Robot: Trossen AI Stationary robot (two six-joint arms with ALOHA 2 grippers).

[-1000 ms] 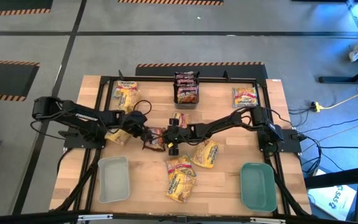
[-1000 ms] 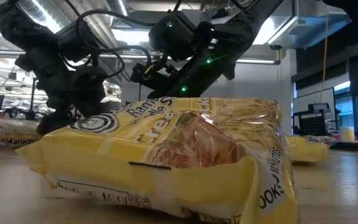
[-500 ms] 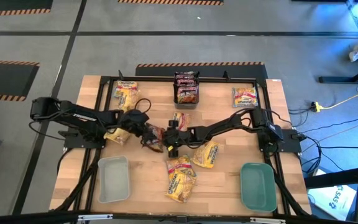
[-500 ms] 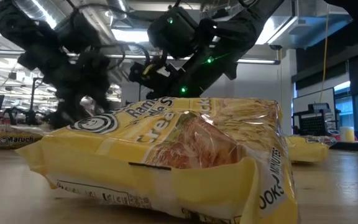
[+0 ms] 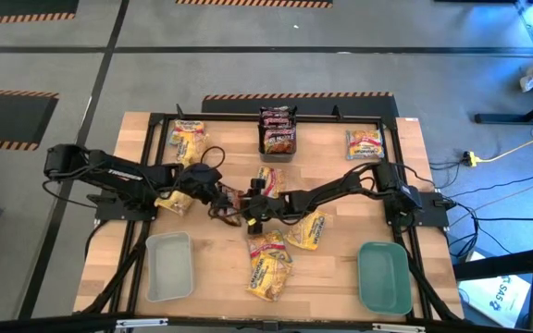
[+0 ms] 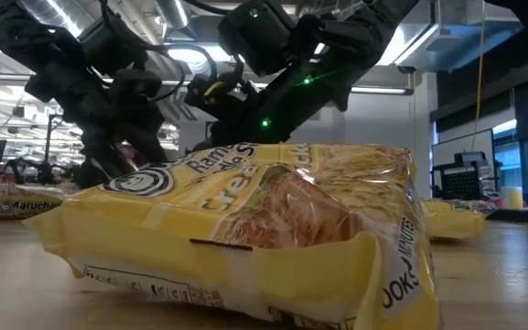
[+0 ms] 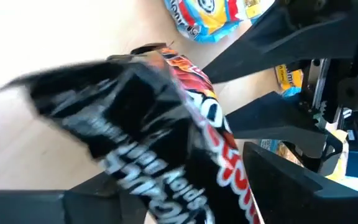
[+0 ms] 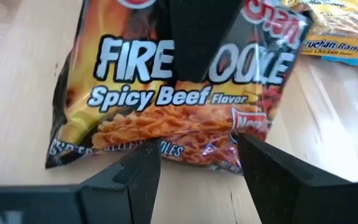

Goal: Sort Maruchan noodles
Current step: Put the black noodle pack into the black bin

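Seen from above, a grey tray [image 5: 168,265] sits by the table's [image 5: 331,268] near-left corner and a teal tray [image 5: 383,277] by its near-right corner. Between them lie yellow packets [image 5: 268,263]. At mid-table both arms meet over one dark packet [image 5: 230,205]. The left gripper [image 5: 220,196] has it between its partly open fingers; whether they press on it cannot be told. The right gripper [image 5: 253,211] is just beside it, jaws open and facing the packet's front [image 8: 182,93], not clamped. More dark packets [image 5: 278,132] are stacked at the far edge, with other packets [image 5: 187,139] near both far corners.
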